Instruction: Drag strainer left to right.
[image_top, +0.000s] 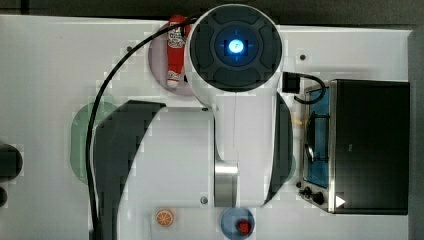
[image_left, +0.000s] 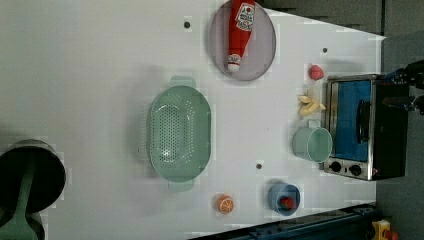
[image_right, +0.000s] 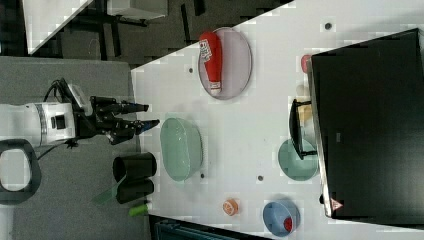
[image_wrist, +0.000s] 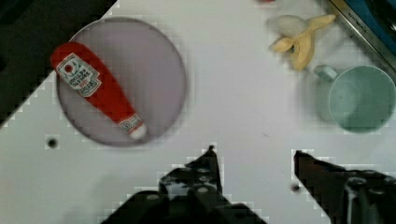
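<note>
Gripper (image_right: 150, 115): in the right view, off the tabletop's (image_right: 240, 125) left edge, jaws spread apart and holding nothing.
Strainer (image_right: 181, 148): just right of the jaws in the right view, untouched, flat on the tabletop.
Plate (image_right: 234, 62): carries a ketchup bottle (image_right: 212, 61).
Cup (image_right: 298, 159): against the toy oven (image_right: 370, 125).

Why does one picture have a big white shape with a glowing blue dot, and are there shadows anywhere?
In the top view the robot arm itself blocks the middle; the blue dot is a light on it. In the left view the strainer casts a soft shadow on the white table. In the wrist view the gripper, open, looks dark and blurred.
</note>
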